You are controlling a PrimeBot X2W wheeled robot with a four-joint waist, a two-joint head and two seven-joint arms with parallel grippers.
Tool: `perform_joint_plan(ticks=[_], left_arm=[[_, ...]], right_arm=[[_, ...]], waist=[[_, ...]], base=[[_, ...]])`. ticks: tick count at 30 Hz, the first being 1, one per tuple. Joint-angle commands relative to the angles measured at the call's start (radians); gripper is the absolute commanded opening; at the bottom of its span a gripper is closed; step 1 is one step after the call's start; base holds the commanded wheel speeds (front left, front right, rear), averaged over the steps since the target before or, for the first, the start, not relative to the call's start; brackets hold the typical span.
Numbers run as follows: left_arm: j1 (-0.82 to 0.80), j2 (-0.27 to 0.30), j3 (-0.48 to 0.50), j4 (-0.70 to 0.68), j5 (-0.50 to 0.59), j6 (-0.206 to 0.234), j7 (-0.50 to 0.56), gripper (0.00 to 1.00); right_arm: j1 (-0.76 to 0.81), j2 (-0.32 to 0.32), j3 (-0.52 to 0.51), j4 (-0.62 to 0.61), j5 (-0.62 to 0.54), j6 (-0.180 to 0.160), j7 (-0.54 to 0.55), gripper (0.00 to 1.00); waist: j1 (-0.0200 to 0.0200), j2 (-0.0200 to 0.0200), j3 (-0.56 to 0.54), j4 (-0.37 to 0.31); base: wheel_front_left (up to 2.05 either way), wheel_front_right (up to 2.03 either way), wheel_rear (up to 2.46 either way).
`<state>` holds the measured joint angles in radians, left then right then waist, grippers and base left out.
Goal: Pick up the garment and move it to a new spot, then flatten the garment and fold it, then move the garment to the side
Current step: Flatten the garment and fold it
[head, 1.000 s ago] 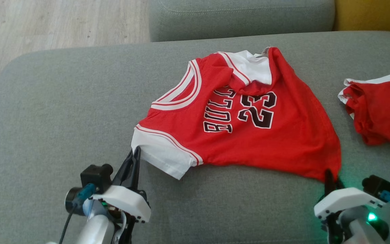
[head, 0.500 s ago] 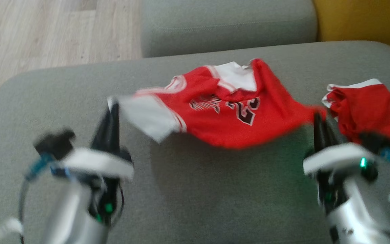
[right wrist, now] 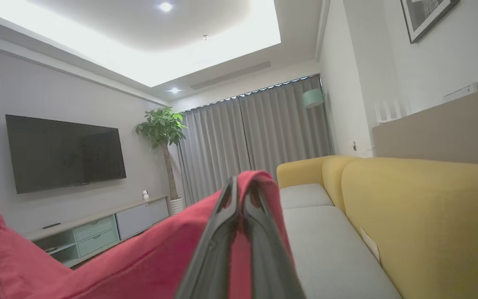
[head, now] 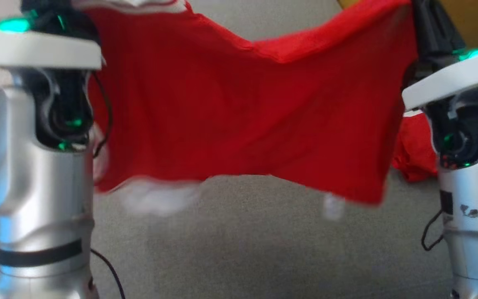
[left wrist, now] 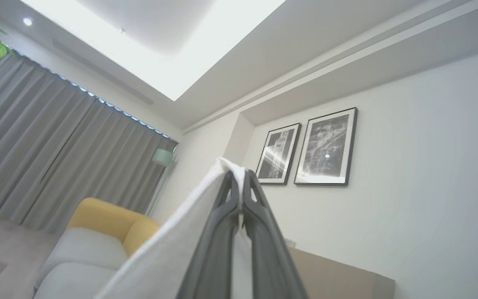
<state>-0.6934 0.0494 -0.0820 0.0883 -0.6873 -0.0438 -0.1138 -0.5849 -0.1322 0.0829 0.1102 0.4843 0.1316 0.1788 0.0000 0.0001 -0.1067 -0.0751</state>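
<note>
While the garment (head: 243, 116) hangs as a broad red sheet between the two arms, its lower edge sits above the grey sofa seat (head: 243, 249). That edge is blurred in the head view, so contact with the seat cannot be judged.

1. Left side. The left forearm (head: 35, 166) stands upright at the left edge of the head view, with a green light on the pale wrist plate above it. In the left wrist view, the left gripper (left wrist: 239, 178) has its two dark fingers pressed together. A white part of the garment is pinched between them; it folds over the fingertips and falls away to the lower left. Grey curtains (left wrist: 56, 145) and two framed pictures (left wrist: 309, 151) lie behind.

2. Centre. The garment's top edge sags at mid-span. White-and-red trim shows at its upper left corner, and blurred white patches show along the lower left hem.

3. Right side. The right forearm (head: 471, 207) stands upright at the right edge of the head view. In the right wrist view, the right gripper (right wrist: 241, 182) is clamped tight on red fabric, which wraps over the fingertips and runs off to the lower left. A second red cloth (head: 415, 153) lies on the seat just beside the right forearm, partly hidden by the garment. A yellow sofa back (right wrist: 421, 207) fills the right of the wrist view.
</note>
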Motion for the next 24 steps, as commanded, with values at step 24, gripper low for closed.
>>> perform_joint_plan(ticks=[24], left_arm=[[-0.71, 0.183, -0.033, 0.484, 0.154, -0.008, 0.054, 0.0]], right_arm=[[-0.64, -0.017, 0.05, 0.381, -0.15, -0.001, 0.027, 0.0]], waist=[[0.0, -0.0001, 0.435, 0.038]], base=[[0.0, 0.0, 0.0]])
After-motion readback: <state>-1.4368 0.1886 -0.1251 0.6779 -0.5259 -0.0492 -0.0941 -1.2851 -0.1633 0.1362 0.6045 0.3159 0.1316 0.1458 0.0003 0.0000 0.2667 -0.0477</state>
